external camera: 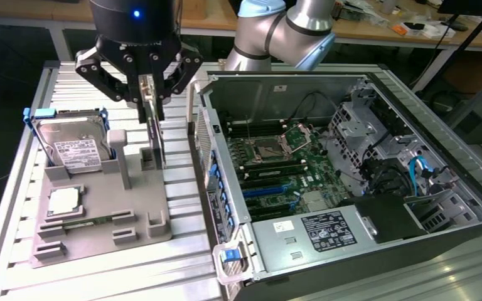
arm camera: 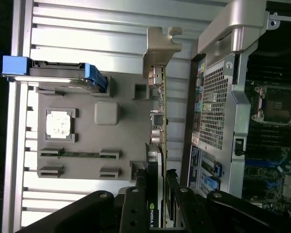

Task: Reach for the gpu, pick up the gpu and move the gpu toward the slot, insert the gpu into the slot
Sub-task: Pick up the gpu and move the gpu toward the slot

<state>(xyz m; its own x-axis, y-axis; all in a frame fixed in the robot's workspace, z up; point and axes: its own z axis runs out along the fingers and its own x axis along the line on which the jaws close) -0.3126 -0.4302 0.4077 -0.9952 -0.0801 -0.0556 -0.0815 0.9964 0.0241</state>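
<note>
Fingers partly closed, gripping gpu on both faces, card upright at grey fixture, beside open computer case

Green logo on gpu, drive label illegible

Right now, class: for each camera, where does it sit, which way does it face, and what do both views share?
Exterior view: raised, off the arm, looking down on open computer case and grey holder; arm and gripper show.
Wrist view: on the wrist, looking down past the gripper along the gpu.
Both share gripper, gpu, grey holder, computer case.
</note>
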